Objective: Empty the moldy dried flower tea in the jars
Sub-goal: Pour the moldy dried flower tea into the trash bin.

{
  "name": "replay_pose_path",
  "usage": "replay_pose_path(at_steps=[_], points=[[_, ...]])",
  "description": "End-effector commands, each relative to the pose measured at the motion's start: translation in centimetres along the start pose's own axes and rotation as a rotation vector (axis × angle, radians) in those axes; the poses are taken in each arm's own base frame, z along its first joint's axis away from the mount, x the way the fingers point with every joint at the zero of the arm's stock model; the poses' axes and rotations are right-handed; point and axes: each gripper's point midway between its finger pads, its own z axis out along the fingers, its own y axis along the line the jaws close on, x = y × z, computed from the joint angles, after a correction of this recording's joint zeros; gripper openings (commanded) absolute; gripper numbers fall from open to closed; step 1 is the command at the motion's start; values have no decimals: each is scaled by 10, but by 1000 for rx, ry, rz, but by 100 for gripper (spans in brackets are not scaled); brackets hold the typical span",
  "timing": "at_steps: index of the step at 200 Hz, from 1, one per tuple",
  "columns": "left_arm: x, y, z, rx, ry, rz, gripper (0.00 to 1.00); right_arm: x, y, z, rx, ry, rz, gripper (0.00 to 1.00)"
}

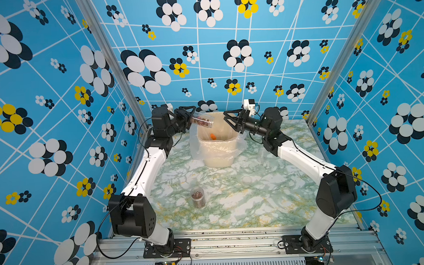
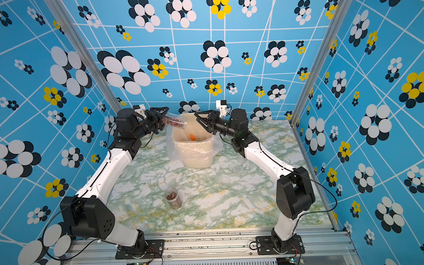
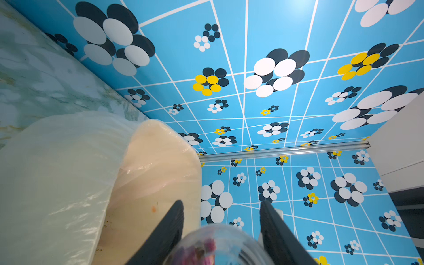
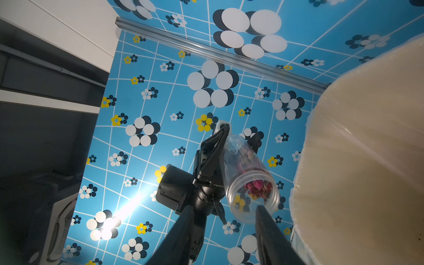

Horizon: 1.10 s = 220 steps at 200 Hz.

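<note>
Over bin [image 1: 217,153], jar [image 1: 203,121] in left end effector [image 1: 192,118]

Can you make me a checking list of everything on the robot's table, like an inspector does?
Surface: green-and-white marbled table.
Job's things: tall jar of dried flower tea tilted, open mouth over the lined bin; short jar with tea standing upright on the table.
Clutter: orange piece inside the bin; faint clear round pieces near the right arm.
Pincers: left pincer shut on the tall jar; right pincer open, empty, beside the bin.
Cables: a black cable loops beside each arm's base.
Surroundings: blue flower-patterned walls.
</note>
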Motion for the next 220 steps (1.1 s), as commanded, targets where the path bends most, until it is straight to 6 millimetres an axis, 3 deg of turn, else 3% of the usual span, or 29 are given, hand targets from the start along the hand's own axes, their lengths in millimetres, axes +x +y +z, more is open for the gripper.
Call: replay_pose_path(at_steps=[1, 49, 91, 220], points=[[-1, -9, -1, -5, -12, 92, 0, 1, 0, -10, 45, -7, -59, 47], [4, -12, 3, -8, 10, 179, 0, 6, -9, -25, 99, -1, -85, 47], [8, -1, 9, -112, 7, 236, 0, 13, -17, -39, 171, 13, -135, 49], [5, 4, 25, -226, -44, 409, 0, 37, -62, -77, 395, 58, -246, 77]])
